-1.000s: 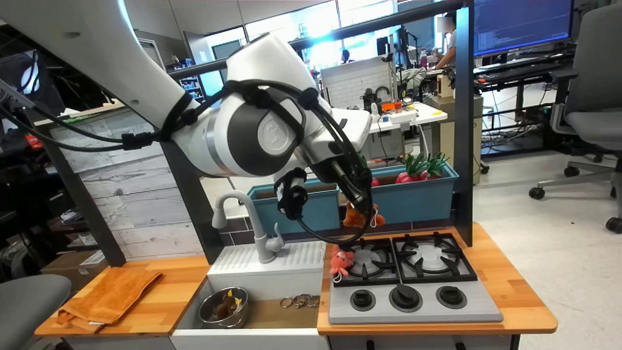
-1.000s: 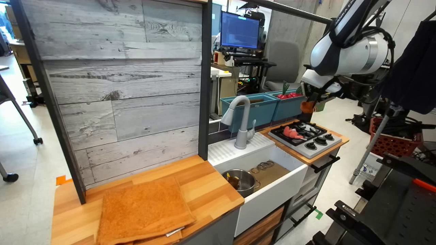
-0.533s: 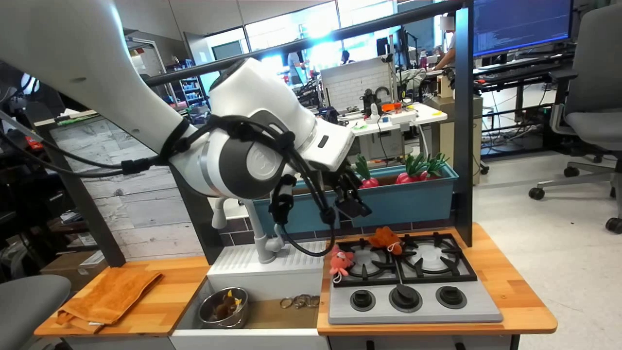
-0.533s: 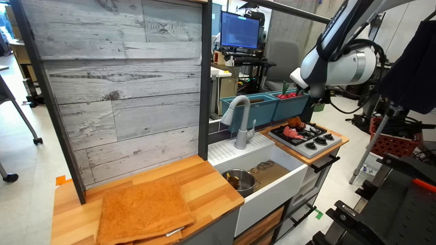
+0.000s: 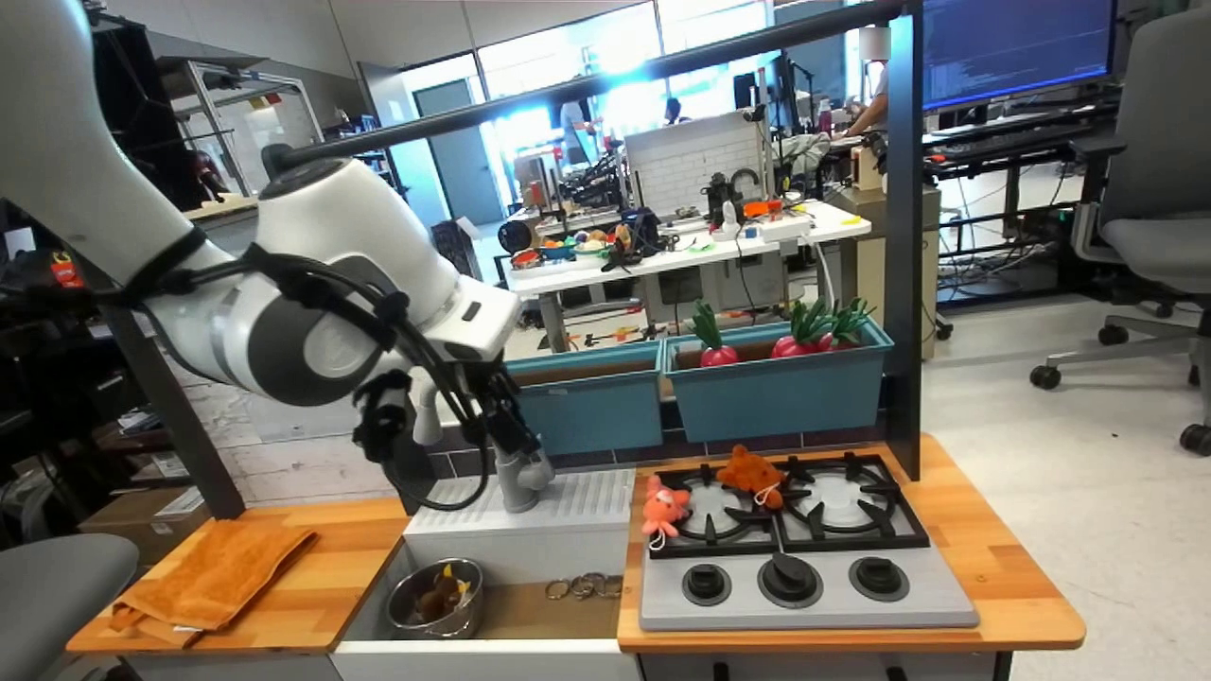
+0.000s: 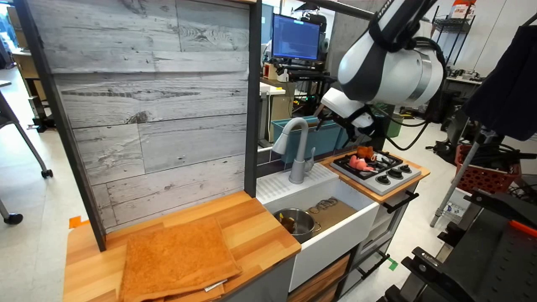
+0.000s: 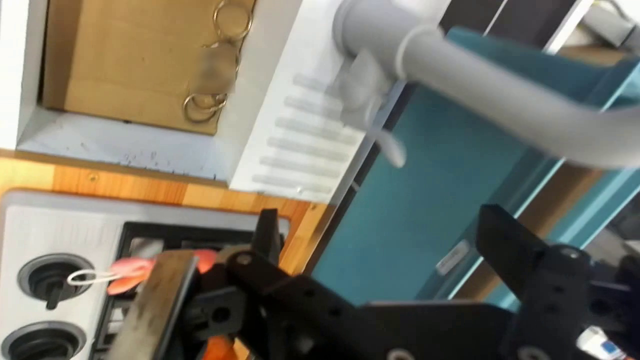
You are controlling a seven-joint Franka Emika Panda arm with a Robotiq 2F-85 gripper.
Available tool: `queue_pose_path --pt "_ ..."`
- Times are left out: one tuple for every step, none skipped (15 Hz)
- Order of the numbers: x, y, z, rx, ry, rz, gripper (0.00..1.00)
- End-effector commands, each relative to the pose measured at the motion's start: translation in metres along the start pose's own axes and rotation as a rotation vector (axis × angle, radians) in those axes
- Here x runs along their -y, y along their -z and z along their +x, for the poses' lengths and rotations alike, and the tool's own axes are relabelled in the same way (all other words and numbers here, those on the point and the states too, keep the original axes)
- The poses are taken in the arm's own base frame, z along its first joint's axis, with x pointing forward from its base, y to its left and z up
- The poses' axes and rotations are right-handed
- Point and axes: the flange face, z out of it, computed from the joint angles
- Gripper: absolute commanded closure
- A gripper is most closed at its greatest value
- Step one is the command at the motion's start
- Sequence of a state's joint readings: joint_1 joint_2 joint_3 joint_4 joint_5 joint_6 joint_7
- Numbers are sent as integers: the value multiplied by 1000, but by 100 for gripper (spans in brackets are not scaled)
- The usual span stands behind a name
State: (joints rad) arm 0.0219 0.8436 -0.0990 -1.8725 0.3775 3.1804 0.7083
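Observation:
My gripper (image 7: 381, 215) stands open with nothing between its fingers. In the wrist view a teal planter (image 7: 400, 210) shows behind the gap, and the grey faucet (image 7: 465, 80) is close beyond the fingertips. An orange-brown plush toy (image 5: 750, 475) lies on the stove (image 5: 804, 605) across the middle of the black grates. Beside it a pink plush toy (image 5: 664, 509) rests at the stove's sink-side edge. Both toys appear in both exterior views, well apart from the gripper. In the wrist view the gripper's body partly covers the pink toy (image 7: 131, 272).
The white sink (image 6: 335, 239) holds a metal pot (image 6: 308, 224) with brown and yellow things inside, and several metal rings (image 5: 587, 586). Red radishes (image 5: 795, 346) stand in a planter (image 5: 785, 397) behind the stove. An orange towel (image 6: 180, 256) lies on the wooden counter.
A second ago the orange-brown toy hung at my gripper above the stove; now it lies on the grates. The gripper has opened and moved away from the stove towards the faucet.

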Motion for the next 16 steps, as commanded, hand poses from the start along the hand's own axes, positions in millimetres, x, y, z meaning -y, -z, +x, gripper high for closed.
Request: queue_pose_path --pt "14 42 -35 146 131 40 0" --pt "16 44 -47 187 162 50 0" --pt "20 44 -57 231 191 61 0" --pt "23 43 -67 279 219 73 0" --pt "24 38 -76 327 247 84 0" --pt "26 29 -85 376 272 99 0" --pt "24 22 -93 427 299 110 0" --pt "21 13 -100 475 326 123 0" --pt "9 -1 -104 447 147 78 0" --pt "18 19 -100 427 251 83 0" --pt "10 11 -102 440 214 72 0" --pt "5 4 -104 448 195 65 0" --pt "3 -1 -106 454 186 60 0" --pt "-2 3 -104 504 237 -48 0" --pt "-3 1 -104 542 261 -82 0" --pt "-3 -4 -100 547 284 -142 0"
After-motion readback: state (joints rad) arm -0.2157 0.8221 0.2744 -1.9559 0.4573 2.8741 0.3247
